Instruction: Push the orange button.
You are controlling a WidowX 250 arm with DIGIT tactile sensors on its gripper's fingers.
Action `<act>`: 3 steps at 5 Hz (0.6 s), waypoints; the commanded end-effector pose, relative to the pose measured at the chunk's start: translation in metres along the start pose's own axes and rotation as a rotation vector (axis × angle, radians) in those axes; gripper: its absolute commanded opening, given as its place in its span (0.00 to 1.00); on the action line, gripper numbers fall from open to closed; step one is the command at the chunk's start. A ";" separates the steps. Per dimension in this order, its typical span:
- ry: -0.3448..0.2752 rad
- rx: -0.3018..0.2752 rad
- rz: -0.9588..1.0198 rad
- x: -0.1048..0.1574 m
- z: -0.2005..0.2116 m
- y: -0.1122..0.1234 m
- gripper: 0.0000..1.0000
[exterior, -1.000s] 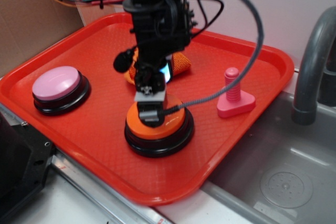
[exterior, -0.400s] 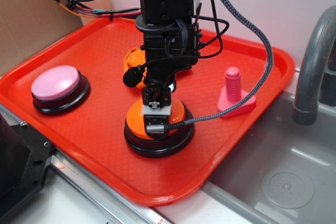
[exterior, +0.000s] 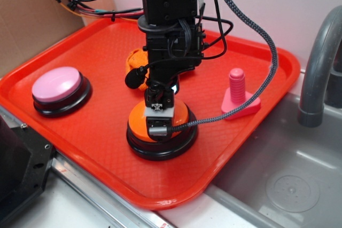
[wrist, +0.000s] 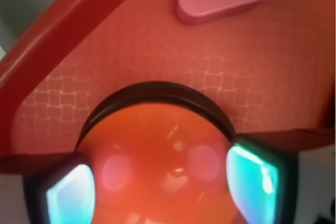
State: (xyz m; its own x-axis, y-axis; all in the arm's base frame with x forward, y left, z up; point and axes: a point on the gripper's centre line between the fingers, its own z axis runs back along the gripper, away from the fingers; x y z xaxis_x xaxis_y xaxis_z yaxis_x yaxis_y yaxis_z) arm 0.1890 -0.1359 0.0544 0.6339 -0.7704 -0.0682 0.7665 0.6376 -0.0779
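The orange button (exterior: pixel 178 116), a glossy orange dome on a black round base, sits at the front middle of the red tray (exterior: pixel 160 198). My gripper (exterior: pixel 158 125) points straight down onto the top of the dome and seems to touch it. In the wrist view the orange button (wrist: pixel 157 145) fills the lower middle. My gripper (wrist: pixel 163 184) is open, its two glowing teal pads (wrist: pixel 68 195) standing apart on either side over the dome, with nothing held between them.
A pink-domed button (exterior: pixel 57 86) sits at the tray's left. A pink threaded peg on a triangular base (exterior: pixel 238 99) stands to the right. An orange knitted cloth (exterior: pixel 133 60) lies behind my arm. A grey sink (exterior: pixel 288 180) and faucet (exterior: pixel 315 68) are right of the tray.
Over the last second my arm straightened up and the gripper shifted slightly lower and right on the orange dome. Nothing has moved in the last 0.4 s.
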 end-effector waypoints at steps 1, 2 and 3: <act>-0.035 0.002 0.018 -0.011 -0.015 -0.025 1.00; -0.054 0.035 0.016 -0.008 0.004 -0.024 1.00; -0.060 0.064 0.030 -0.006 0.028 -0.024 1.00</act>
State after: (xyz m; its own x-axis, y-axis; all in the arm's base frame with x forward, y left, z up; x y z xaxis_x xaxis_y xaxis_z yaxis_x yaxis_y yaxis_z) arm 0.1775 -0.1318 0.0672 0.6610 -0.7456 -0.0848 0.7464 0.6649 -0.0279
